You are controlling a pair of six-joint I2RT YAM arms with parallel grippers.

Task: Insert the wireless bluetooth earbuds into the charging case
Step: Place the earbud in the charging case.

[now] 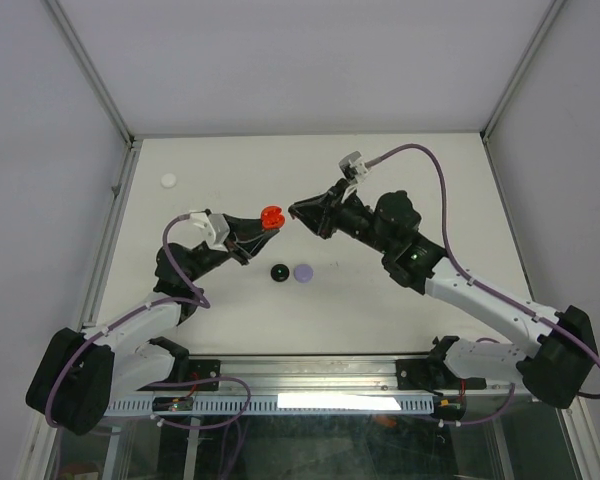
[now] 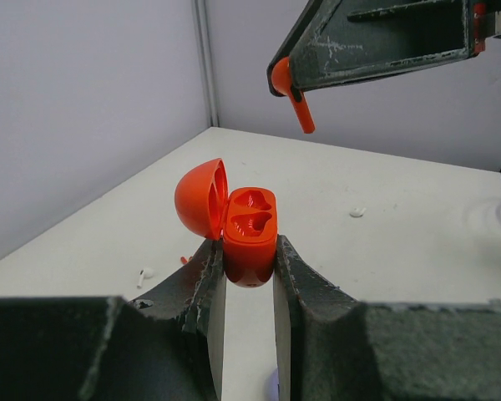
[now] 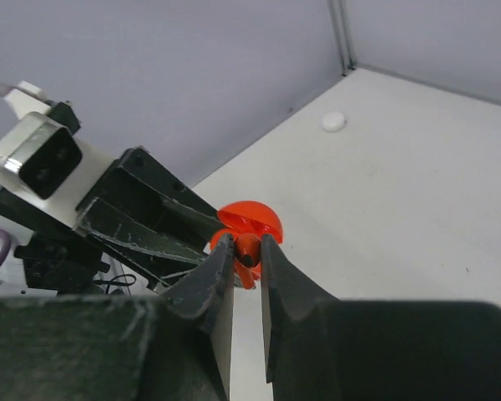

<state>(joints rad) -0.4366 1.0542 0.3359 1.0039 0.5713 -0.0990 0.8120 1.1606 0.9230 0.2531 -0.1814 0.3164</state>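
Observation:
My left gripper (image 1: 263, 226) is shut on a red charging case (image 1: 271, 216) and holds it above the table with its lid open. In the left wrist view the case (image 2: 249, 230) sits upright between my fingertips (image 2: 207, 267), and both earbud sockets are empty. My right gripper (image 1: 296, 211) is shut on a red earbud (image 3: 249, 249). It holds the earbud just right of and above the case's open lid (image 3: 252, 215). In the left wrist view the red earbud (image 2: 296, 100) hangs stem down from the right gripper, above the case and apart from it.
A black round case (image 1: 278, 272) and a lavender round case (image 1: 303, 271) lie side by side on the table below the grippers. A white round thing (image 1: 168, 181) lies at the far left. A white earbud (image 2: 144, 274) and another small white piece (image 2: 356, 212) lie on the table.

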